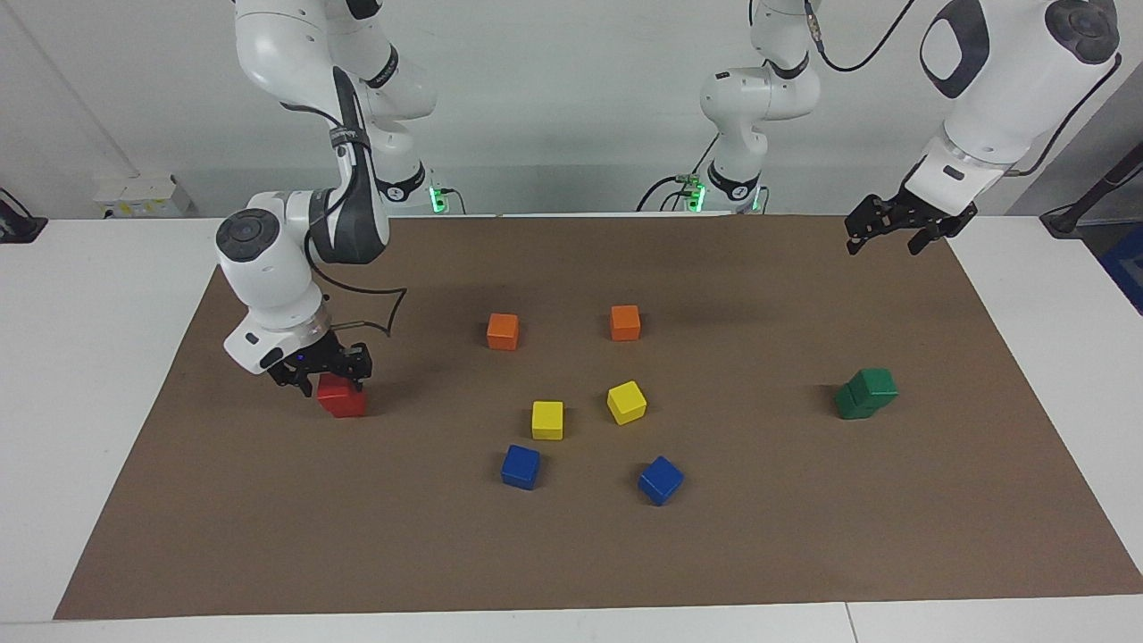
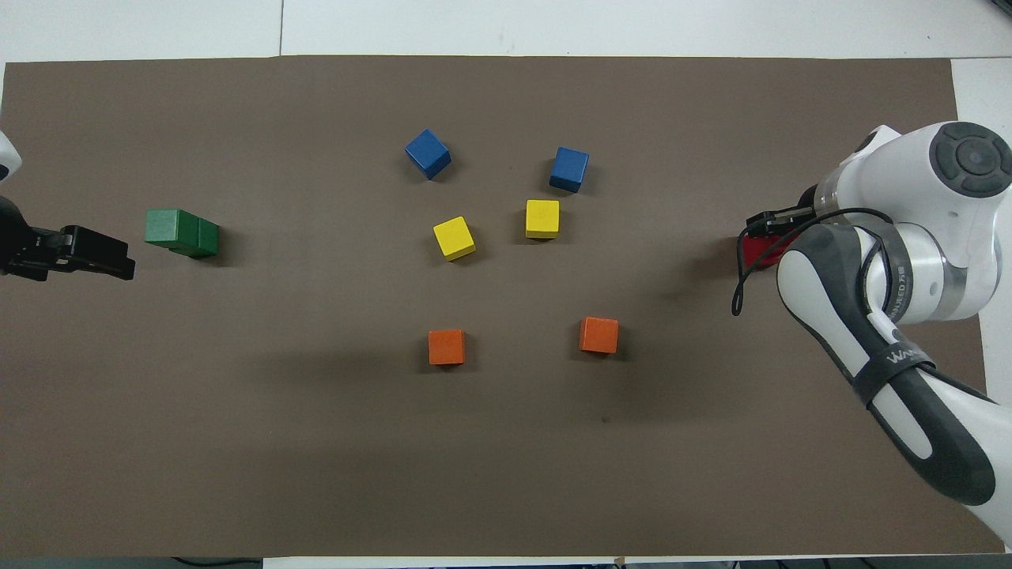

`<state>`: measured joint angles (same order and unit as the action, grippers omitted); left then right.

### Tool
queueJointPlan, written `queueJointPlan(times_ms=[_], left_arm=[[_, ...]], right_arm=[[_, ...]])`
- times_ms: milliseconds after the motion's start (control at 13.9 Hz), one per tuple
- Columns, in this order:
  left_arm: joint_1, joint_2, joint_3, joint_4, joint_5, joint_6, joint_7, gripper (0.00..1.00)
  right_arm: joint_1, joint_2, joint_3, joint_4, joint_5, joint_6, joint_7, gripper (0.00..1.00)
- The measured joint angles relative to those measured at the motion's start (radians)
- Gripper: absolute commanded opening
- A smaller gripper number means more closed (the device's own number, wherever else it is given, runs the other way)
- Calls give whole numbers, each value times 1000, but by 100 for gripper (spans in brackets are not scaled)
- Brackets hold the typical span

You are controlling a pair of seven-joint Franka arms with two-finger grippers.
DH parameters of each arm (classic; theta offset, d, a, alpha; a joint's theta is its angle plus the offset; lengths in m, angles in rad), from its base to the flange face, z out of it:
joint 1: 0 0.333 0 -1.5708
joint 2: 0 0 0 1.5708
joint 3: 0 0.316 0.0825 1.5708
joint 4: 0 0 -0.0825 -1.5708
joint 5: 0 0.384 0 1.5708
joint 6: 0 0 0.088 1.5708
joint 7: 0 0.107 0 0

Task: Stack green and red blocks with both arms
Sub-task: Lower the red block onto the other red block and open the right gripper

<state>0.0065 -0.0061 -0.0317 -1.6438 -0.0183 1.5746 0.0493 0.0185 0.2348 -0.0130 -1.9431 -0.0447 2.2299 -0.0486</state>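
Note:
Two red blocks stand stacked near the right arm's end of the mat, the upper one slightly askew; the right arm hides most of the red blocks in the overhead view. My right gripper is low over the stack, open, with a fingertip on either side of the upper block. Two green blocks form a skewed stack near the left arm's end. My left gripper hangs open and empty in the air over the middle of the mat's short edge, well apart from the green stack; its tip shows in the overhead view.
Two orange cubes, two yellow cubes and two blue cubes lie scattered on the middle of the brown mat. White tabletop surrounds the mat.

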Motion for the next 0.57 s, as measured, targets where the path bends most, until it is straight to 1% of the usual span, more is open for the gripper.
queueJointPlan(times_ms=[143,287,430,574], left_arm=[[0,4,0,0,0,20,0,100],[0,4,0,0,0,20,0,100],[0,4,0,0,0,20,-1,100],[0,4,0,0,1,20,-1,100]], right_arm=[[1,-9,1,47,0,-94,22,100],[1,-28,2,130,0,-219,41,100],[0,-72,2,188,0,-300,43,100],[0,-131,2,202,0,-372,43,100]])
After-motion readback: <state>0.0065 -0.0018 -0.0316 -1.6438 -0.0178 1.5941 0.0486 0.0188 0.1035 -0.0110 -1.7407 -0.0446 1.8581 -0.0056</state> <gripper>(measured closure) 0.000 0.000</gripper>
